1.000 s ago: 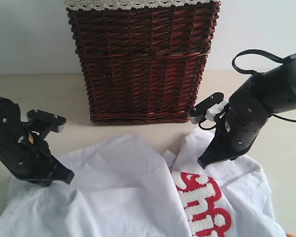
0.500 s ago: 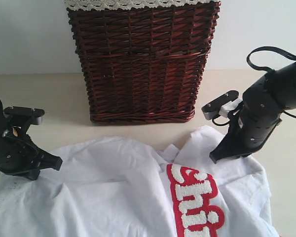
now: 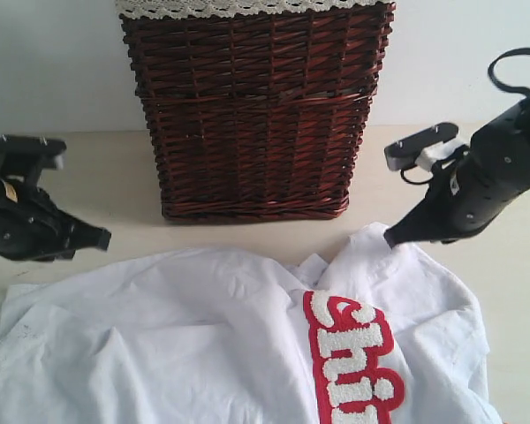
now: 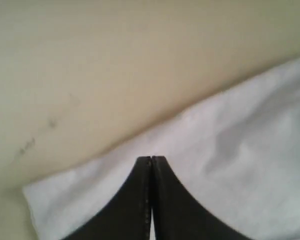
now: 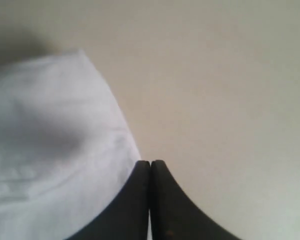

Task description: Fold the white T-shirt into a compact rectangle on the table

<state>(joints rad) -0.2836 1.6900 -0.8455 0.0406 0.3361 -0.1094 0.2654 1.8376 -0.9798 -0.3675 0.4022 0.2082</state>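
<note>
The white T-shirt [image 3: 185, 336] lies spread and wrinkled across the near part of the table [image 3: 97, 172], its red band [image 3: 352, 358] with fuzzy white letters on the right half. My left gripper [image 3: 103, 238] is shut and hovers just beyond the shirt's far left edge. In the left wrist view its closed tips [image 4: 151, 160] sit over the white T-shirt [image 4: 240, 165] with no cloth between them. My right gripper [image 3: 390, 238] is shut at the shirt's far right corner. In the right wrist view its tips [image 5: 150, 163] stand beside the T-shirt's [image 5: 50, 140] edge.
A tall dark red wicker basket [image 3: 252, 115] with white lace trim [image 3: 247, 7] stands at the back centre, just behind the shirt. A plain white wall [image 3: 44, 62] rises behind it. Bare table [image 5: 225, 90] shows to either side of the basket.
Both grippers have drawn outward and away from the shirt's middle, the left to the left, the right up and right. The raised cloth has dropped and now lies flatter and wider.
</note>
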